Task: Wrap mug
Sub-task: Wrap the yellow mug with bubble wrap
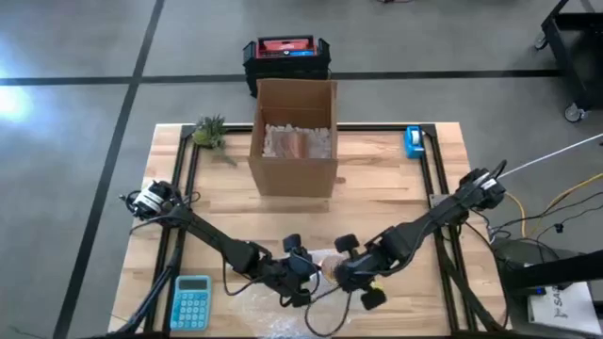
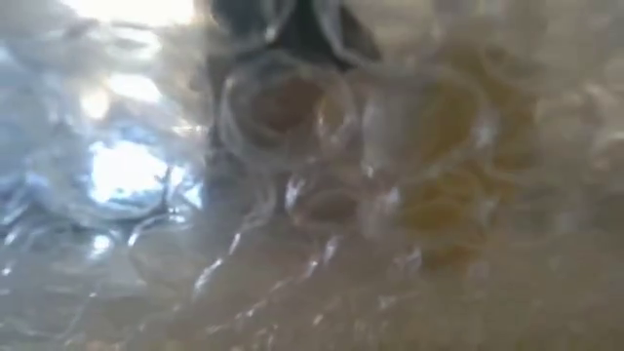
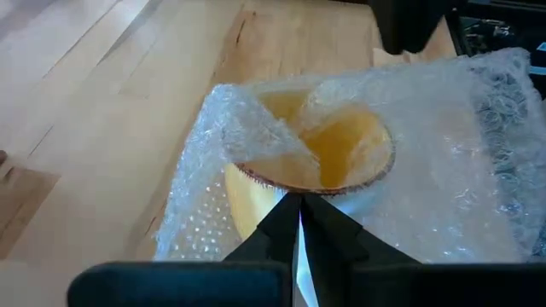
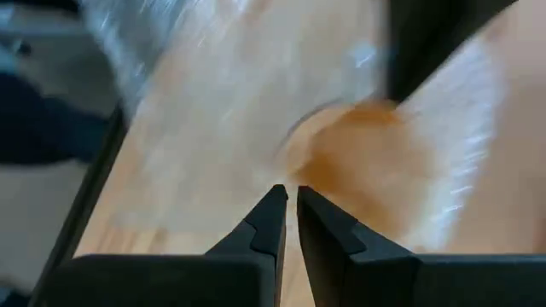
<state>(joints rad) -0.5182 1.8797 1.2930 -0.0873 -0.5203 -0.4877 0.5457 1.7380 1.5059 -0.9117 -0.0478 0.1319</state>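
Left gripper pinched bubble wrap at yellow mug rim — right gripper nearly closed, empty, beside mug.

Two dark jointed arms with black tapered fingers.

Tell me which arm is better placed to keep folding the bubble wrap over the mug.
Probably the left. Its gripper is shut on the bubble wrap right at the mug rim. The right gripper sits beside the mug, fingers nearly closed, seemingly holding nothing.
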